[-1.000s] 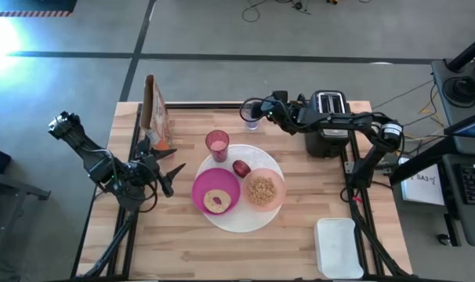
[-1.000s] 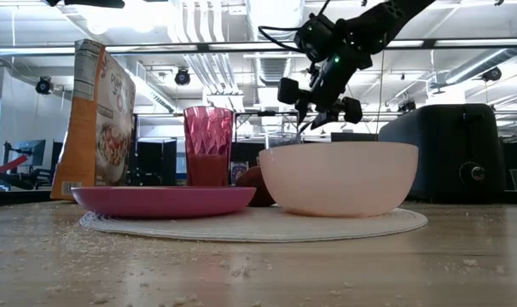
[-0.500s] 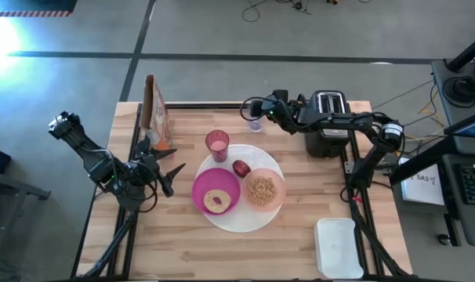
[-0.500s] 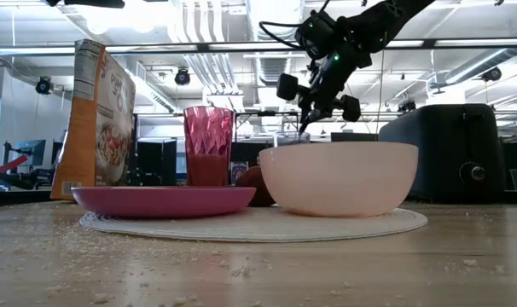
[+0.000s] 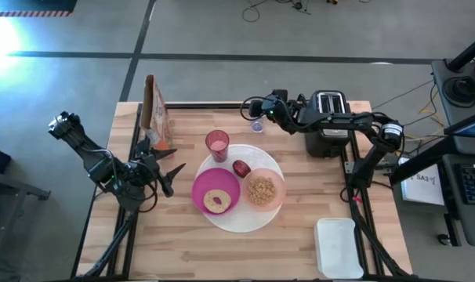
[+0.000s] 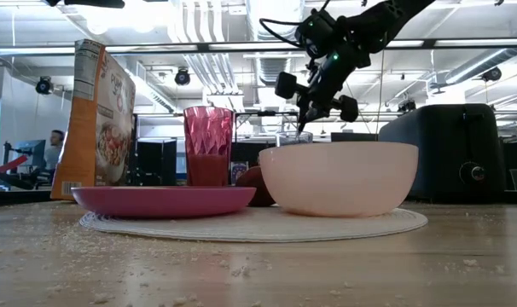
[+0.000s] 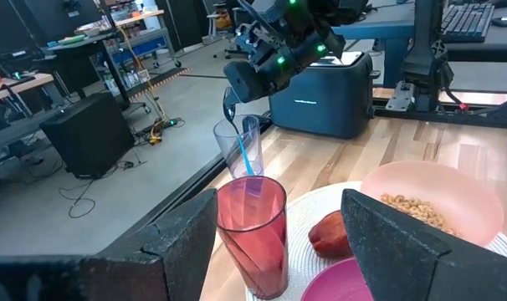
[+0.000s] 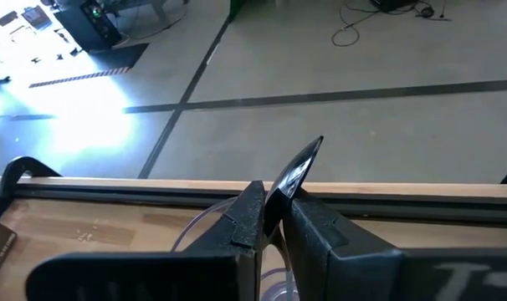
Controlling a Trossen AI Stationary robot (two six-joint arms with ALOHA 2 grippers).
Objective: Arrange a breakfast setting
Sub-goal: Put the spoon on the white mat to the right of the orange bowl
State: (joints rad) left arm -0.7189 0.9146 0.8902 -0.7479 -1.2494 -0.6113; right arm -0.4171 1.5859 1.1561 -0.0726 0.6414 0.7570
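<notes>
The desk is pale wooden planking, dusted with crumbs in the low view. At its centre lies a large round white plate, flat with a ribbed rim. On it sit a shallow magenta bowl holding a ring-shaped round bread, and at 3 o'clock of that a deeper, smooth peach bowl filled with tan cereal. A small red fruit, glossy and rounded, rests between the bowls at the plate's 12 o'clock side. The pink translucent tumbler, faceted like cut glass, stands at the plate's 11 o'clock edge.

The right end effector hovers over the clear cup, at the desk's 12 o'clock edge beside the black-and-silver toaster. Its fingers are pressed together, pinching the teal-handled spoon: the shiny bowl sticks up above the fingertips, and the thin teal handle hangs down into the cup. From overhead the spoon is too small to make out.

The left end effector, fingers spread, waits at 9 o'clock of the plate, near an upright cereal box. A white rectangular tub sits at the 5 o'clock corner.
</notes>
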